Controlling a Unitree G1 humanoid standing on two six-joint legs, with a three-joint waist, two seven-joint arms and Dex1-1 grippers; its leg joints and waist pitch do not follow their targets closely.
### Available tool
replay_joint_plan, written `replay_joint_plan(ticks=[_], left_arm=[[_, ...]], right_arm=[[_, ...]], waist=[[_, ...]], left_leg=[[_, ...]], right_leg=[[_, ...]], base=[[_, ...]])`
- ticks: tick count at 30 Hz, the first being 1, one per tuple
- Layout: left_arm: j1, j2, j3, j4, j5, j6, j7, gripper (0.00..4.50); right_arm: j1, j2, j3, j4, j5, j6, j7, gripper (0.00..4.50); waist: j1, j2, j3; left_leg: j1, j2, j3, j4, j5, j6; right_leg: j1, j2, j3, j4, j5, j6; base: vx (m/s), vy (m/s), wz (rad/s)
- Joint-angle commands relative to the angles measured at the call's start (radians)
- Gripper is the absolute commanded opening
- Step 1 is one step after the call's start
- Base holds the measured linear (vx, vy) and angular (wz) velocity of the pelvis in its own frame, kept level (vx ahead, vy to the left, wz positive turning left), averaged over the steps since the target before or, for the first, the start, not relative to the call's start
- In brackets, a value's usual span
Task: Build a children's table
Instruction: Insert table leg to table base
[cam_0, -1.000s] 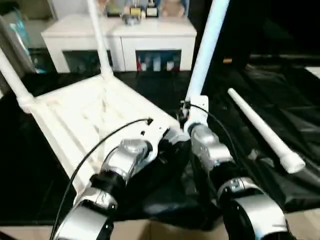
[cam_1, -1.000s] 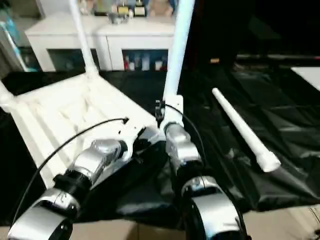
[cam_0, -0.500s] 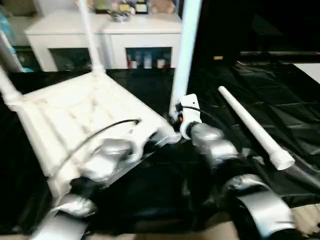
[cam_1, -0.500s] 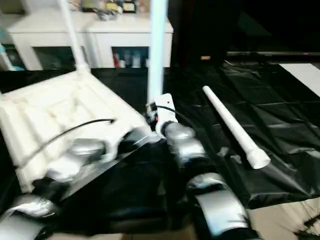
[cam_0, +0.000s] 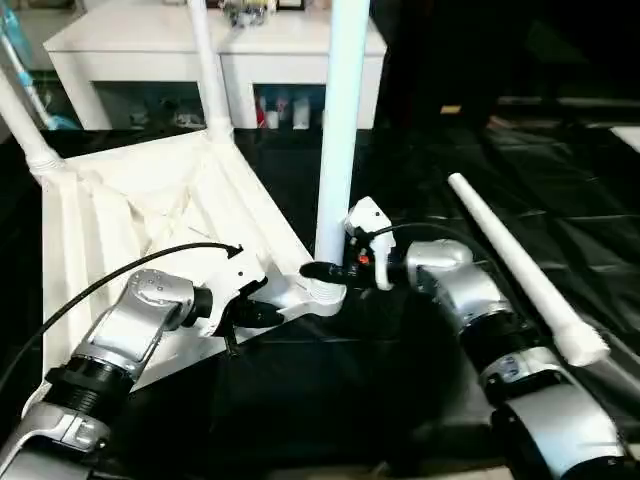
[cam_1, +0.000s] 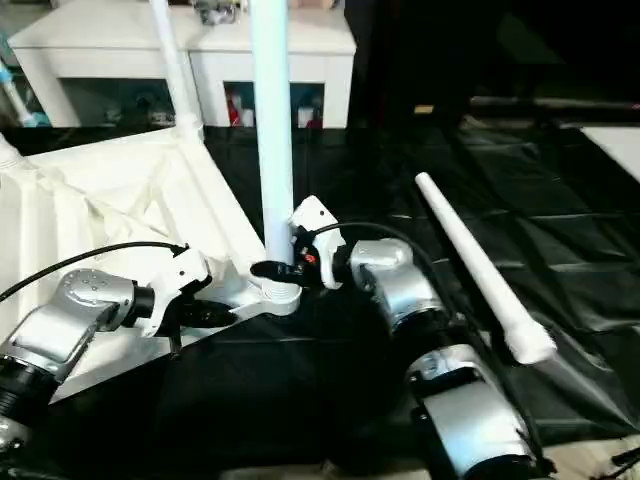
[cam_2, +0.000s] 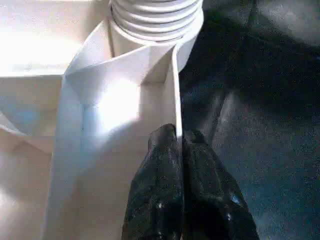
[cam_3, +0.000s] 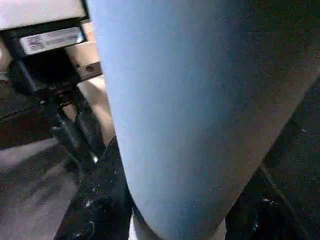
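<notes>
The children's table top (cam_0: 130, 215) lies upside down on the left, ribbed underside up. Two legs stand in its far sockets (cam_0: 205, 70) (cam_0: 25, 130). A third leg (cam_0: 338, 130) stands upright in the near right corner socket (cam_0: 322, 295). My right gripper (cam_0: 322, 270) is shut on this leg just above the socket; in the right wrist view the leg (cam_3: 200, 110) sits between the black fingers (cam_3: 95, 200). My left gripper (cam_0: 255, 312) is shut on the top's thin rim (cam_2: 176, 90) beside that socket. A fourth leg (cam_0: 520, 265) lies loose to the right.
A black sheet (cam_0: 560, 170) covers the floor under everything. A white cabinet (cam_0: 230, 55) with glass doors stands at the back, behind the table top. The loose leg lies diagonally just right of my right forearm (cam_0: 470, 300).
The camera has shifted. The leg in my right gripper has gone from leaning right to standing upright in the corner socket. The left gripper's hold on the rim has come into view.
</notes>
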Motion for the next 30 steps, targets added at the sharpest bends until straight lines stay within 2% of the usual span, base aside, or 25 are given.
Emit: replay_joint_plan(ticks=[1, 2, 3, 4, 8, 11, 12, 13, 14, 16, 18, 20, 21, 22, 24, 26, 27, 28, 30], left_arm=[[0.002, 0.011, -0.049, -0.036, -0.019, 0.005, -0.125, 0.0], [0.001, 0.007, -0.048, -0.035, -0.021, 0.009, -0.122, 0.0], [0.0, 0.004, -0.048, -0.031, -0.019, 0.009, -0.119, 0.0], [-0.001, 0.002, -0.05, -0.029, -0.019, 0.01, -0.117, 0.0], [-0.003, 0.001, -0.058, -0.026, -0.019, 0.01, -0.113, 0.0], [-0.011, -0.019, -0.055, -0.006, -0.013, 0.013, -0.082, 0.0], [-0.025, -0.048, -0.044, 0.027, -0.001, 0.016, -0.028, 0.0], [-0.029, -0.058, -0.04, 0.038, 0.002, 0.018, -0.009, 0.0], [-0.038, -0.077, -0.032, 0.058, 0.009, 0.022, 0.026, 0.0], [-0.059, -0.128, -0.011, 0.105, 0.015, 0.038, 0.112, 0.0], [-0.083, -0.195, 0.008, 0.162, 0.027, 0.074, 0.222, 0.0], [-0.094, -0.231, 0.014, 0.191, 0.037, 0.084, 0.281, 0.0], [-0.101, -0.258, 0.019, 0.212, 0.043, 0.087, 0.318, 0.0], [-0.113, -0.314, 0.032, 0.249, 0.047, 0.09, 0.387, 0.0], [-0.13, -0.392, 0.043, 0.295, 0.052, 0.089, 0.466, 0.0], [-0.135, -0.427, 0.034, 0.311, 0.062, 0.088, 0.49, 0.0], [-0.138, -0.446, 0.028, 0.318, 0.066, 0.091, 0.499, 0.0], [-0.14, -0.463, 0.023, 0.322, 0.069, 0.095, 0.507, 0.0], [-0.142, -0.48, 0.02, 0.325, 0.072, 0.099, 0.518, 0.0]], right_arm=[[0.088, -0.052, 0.097, 0.137, -0.118, 0.079, -0.013, 1.86], [0.09, -0.049, 0.097, 0.139, -0.122, 0.078, -0.017, 1.86], [0.093, -0.045, 0.097, 0.139, -0.123, 0.077, -0.023, 1.86], [0.094, -0.044, 0.097, 0.14, -0.123, 0.074, -0.025, 1.86], [0.103, -0.043, 0.096, 0.131, -0.121, 0.073, -0.03, 1.86], [0.103, -0.028, 0.07, 0.13, -0.102, 0.075, -0.074, 1.86], [0.091, -0.002, 0.032, 0.145, -0.084, 0.094, -0.157, 1.86], [0.087, 0.006, 0.02, 0.15, -0.078, 0.1, -0.185, 1.86], [0.079, 0.021, -0.002, 0.162, -0.069, 0.112, -0.237, 1.86], [0.058, 0.06, -0.063, 0.197, -0.039, 0.158, -0.377, 1.86], [0.039, 0.107, -0.122, 0.232, -0.008, 0.185, -0.534, 1.86], [0.029, 0.134, -0.163, 0.247, 0.021, 0.186, -0.612, 1.86], [0.021, 0.154, -0.195, 0.258, 0.046, 0.189, -0.664, 1.86], [0.006, 0.189, -0.245, 0.278, 0.083, 0.186, -0.758, 1.86], [-0.015, 0.233, -0.284, 0.302, 0.105, 0.176, -0.857, 1.86], [-0.025, 0.257, -0.294, 0.31, 0.106, 0.177, -0.902, 1.86], [-0.03, 0.268, -0.29, 0.313, 0.098, 0.173, -0.921, 1.86], [-0.034, 0.278, -0.292, 0.316, 0.097, 0.171, -0.942, 1.86], [-0.038, 0.287, -0.287, 0.32, 0.086, 0.168, -0.955, 1.86]], waist=[[0.002, 0.011, -0.025], [0.003, 0.011, -0.022], [0.002, 0.011, -0.023], [0.002, 0.016, -0.022], [0.0, 0.013, -0.025], [0.0, 0.016, -0.024], [-0.001, 0.016, -0.021], [-0.001, 0.017, -0.02], [-0.002, 0.015, -0.016], [-0.004, 0.013, -0.007], [-0.006, 0.017, -0.005], [-0.012, 0.016, -0.001], [-0.013, 0.016, -0.001], [-0.017, 0.018, 0.0], [-0.013, 0.019, -0.006], [-0.013, 0.017, -0.004], [-0.013, 0.025, -0.005], [-0.014, 0.024, -0.006], [-0.013, 0.019, -0.005]], left_leg=[[-0.004, 0.063, -0.006, -0.068, -0.166, 0.047], [-0.002, 0.065, -0.006, -0.073, -0.2, 0.027], [-0.002, 0.065, -0.006, -0.074, -0.208, 0.021], [0.0, 0.065, -0.007, -0.075, -0.218, 0.011], [-0.002, 0.063, -0.006, -0.073, -0.204, 0.007], [-0.002, 0.061, -0.005, -0.072, -0.199, 0.009], [-0.001, 0.061, -0.004, -0.073, -0.219, 0.006], [0.0, 0.061, -0.005, -0.075, -0.231, 0.001], [0.001, 0.059, -0.007, -0.078, -0.273, -0.011], [0.017, 0.057, -0.013, -0.081, -0.376, -0.038], [0.013, 0.057, -0.021, -0.086, -0.406, -0.046], [0.02, 0.054, -0.023, -0.086, -0.453, -0.055], [0.027, 0.052, -0.028, -0.084, -0.495, -0.054], [0.028, 0.05, -0.027, -0.086, -0.5, -0.053], [0.032, 0.052, -0.029, -0.087, -0.499, -0.052], [0.025, 0.05, -0.028, -0.088, -0.509, -0.05], [0.024, 0.047, -0.029, -0.088, -0.516, -0.047], [0.02, 0.047, -0.029, -0.09, -0.512, -0.046], [0.021, 0.047, -0.028, -0.09, -0.514, -0.041]], right_leg=[[0.032, -0.078, 0.051, -0.046, -0.046, -0.273], [0.03, -0.077, 0.053, -0.05, -0.106, -0.258], [0.03, -0.077, 0.053, -0.051, -0.119, -0.254], [0.028, -0.076, 0.054, -0.051, -0.13, -0.248], [0.03, -0.075, 0.055, -0.049, -0.096, -0.246], [0.03, -0.075, 0.054, -0.05, -0.087, -0.249], [0.029, -0.075, 0.055, -0.054, -0.116, -0.246], [0.028, -0.077, 0.056, -0.056, -0.137, -0.243], [0.026, -0.078, 0.058, -0.063, -0.215, -0.227], [0.01, -0.085, 0.063, -0.084, -0.436, -0.173], [0.009, -0.086, 0.062, -0.089, -0.519, -0.136], [-0.002, -0.083, 0.06, -0.101, -0.593, -0.102], [-0.008, -0.084, 0.054, -0.11, -0.643, -0.078], [-0.011, -0.08, 0.055, -0.114, -0.643, -0.066], [-0.012, -0.079, 0.053, -0.113, -0.592, -0.072], [-0.012, -0.074, 0.052, -0.111, -0.568, -0.073], [-0.013, -0.077, 0.055, -0.111, -0.571, -0.068], [-0.011, -0.077, 0.055, -0.112, -0.563, -0.064], [-0.014, -0.076, 0.056, -0.115, -0.57, -0.057]], base=[[0.0, 0.0, 0.0], [0.0, 0.0, 0.0], [0.0, 0.0, 0.0], [0.0, 0.0, 0.0], [0.0, 0.0, 0.0], [0.0, 0.0, 0.0], [0.0, 0.0, 0.0], [0.0, 0.0, 0.0], [0.0, 0.0, 0.0], [0.0, 0.0, 0.0], [-0.054, -0.01, -0.02], [-0.069, 0.003, -0.04], [-0.066, 0.007, -0.03], [0.0, 0.0, 0.0], [0.0, 0.0, 0.0], [0.0, 0.0, 0.0], [0.0, 0.0, 0.0], [0.0, 0.0, 0.0], [0.0, 0.0, 0.0]])
